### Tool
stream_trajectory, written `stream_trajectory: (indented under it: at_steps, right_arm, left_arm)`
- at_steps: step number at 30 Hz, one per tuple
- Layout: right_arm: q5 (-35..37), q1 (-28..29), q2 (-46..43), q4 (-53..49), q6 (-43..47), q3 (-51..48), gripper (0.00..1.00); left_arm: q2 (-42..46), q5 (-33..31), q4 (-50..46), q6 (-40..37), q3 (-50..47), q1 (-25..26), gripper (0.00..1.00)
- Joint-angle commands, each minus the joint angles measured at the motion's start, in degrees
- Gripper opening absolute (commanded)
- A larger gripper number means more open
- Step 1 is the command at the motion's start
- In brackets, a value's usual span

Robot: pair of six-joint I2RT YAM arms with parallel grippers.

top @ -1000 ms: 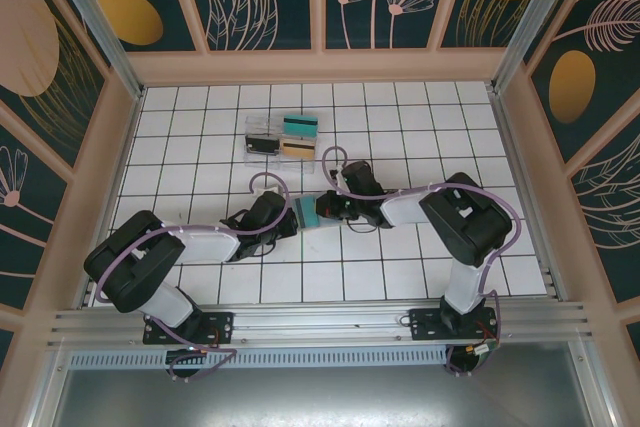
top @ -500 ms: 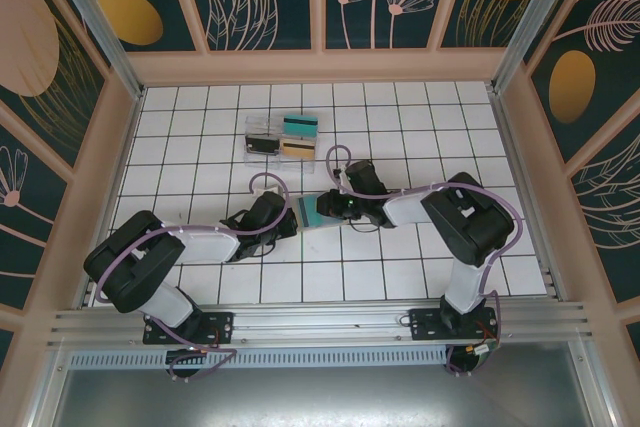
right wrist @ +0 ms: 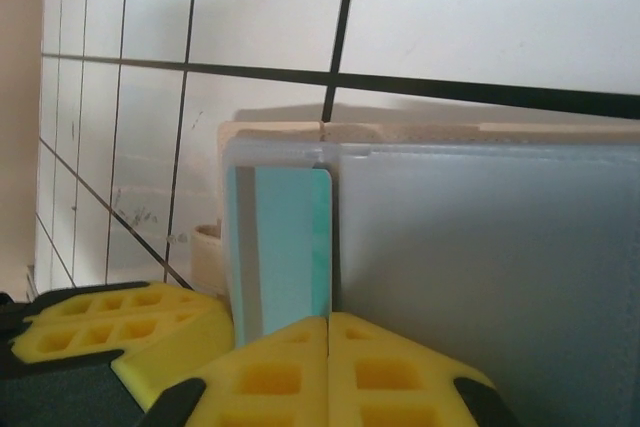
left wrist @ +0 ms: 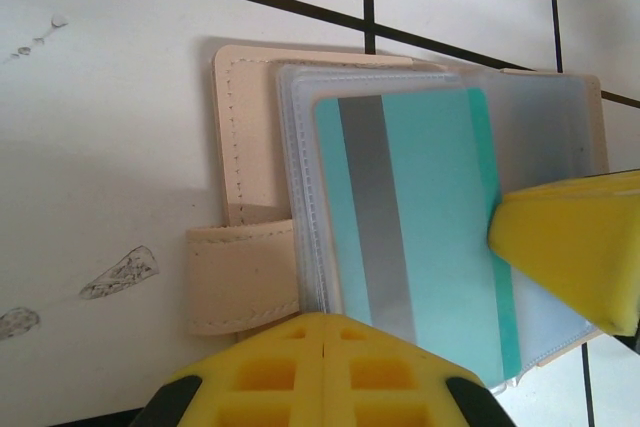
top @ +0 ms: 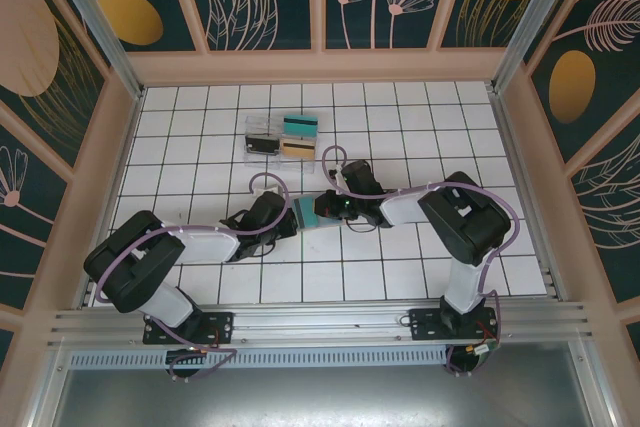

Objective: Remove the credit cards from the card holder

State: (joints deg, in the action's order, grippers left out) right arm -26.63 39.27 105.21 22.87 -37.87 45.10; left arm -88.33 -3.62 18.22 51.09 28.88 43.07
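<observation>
The tan card holder (top: 312, 224) lies open on the tiles between my two grippers. A teal credit card (left wrist: 430, 207) with a grey stripe sits in its clear grey-blue pockets, beside the tan rim (left wrist: 245, 137). My left gripper (left wrist: 328, 332) is shut, its yellow tips resting on the holder's near edge by the strap. My right gripper (right wrist: 328, 332) is shut too, tips down on the pocket where the teal card (right wrist: 285, 247) meets the grey leaf (right wrist: 480, 257). Its yellow finger (left wrist: 570, 247) covers the card's right edge. From above, the left gripper (top: 288, 215) and right gripper (top: 322, 209) flank the holder.
A clear compartment tray (top: 283, 123) stands two tiles behind the holder, holding a teal card (top: 300, 126), a gold card (top: 296, 148) and a black card (top: 262, 143). Wooden walls ring the tiled floor. The left gripper's yellow fingers (right wrist: 110, 332) crowd the right gripper.
Half a second ago the right gripper had slid right and more teal showed; now it is back to the left over the holder. The left arm has stayed put.
</observation>
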Motion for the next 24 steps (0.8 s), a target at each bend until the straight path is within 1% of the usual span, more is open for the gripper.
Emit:
stream_trajectory:
  at_steps: [1,11,19,22,23,24]
  right_arm:
    - [0.1,0.1,0.6,-0.4,0.3,0.6,0.0]
    - [0.2,-3.2,-2.9,0.4,1.1,-3.1,0.0]
    - [-1.4,-7.6,-5.6,1.2,1.8,-7.0,0.0]
    - [-2.0,-7.6,-6.4,1.3,2.1,-8.1,0.0]
    - [-2.0,-9.3,-6.8,1.2,2.2,-8.4,0.0]
    - [-2.1,-9.8,-7.2,1.1,2.3,-8.8,0.0]
  left_arm:
    - [0.8,-0.1,-1.3,0.0,-0.9,-0.2,0.06]
    - [1.1,-0.3,-1.6,0.0,-1.3,-0.2,0.05]
    - [1.3,-0.5,-2.0,-0.3,-1.1,-0.2,0.05]
    - [1.3,-0.5,-2.3,-0.4,-1.1,-0.2,0.05]
    - [1.3,-0.4,-2.3,-0.4,-1.2,-0.2,0.05]
    - [1.3,-0.5,-2.4,-0.5,-1.1,-0.2,0.05]
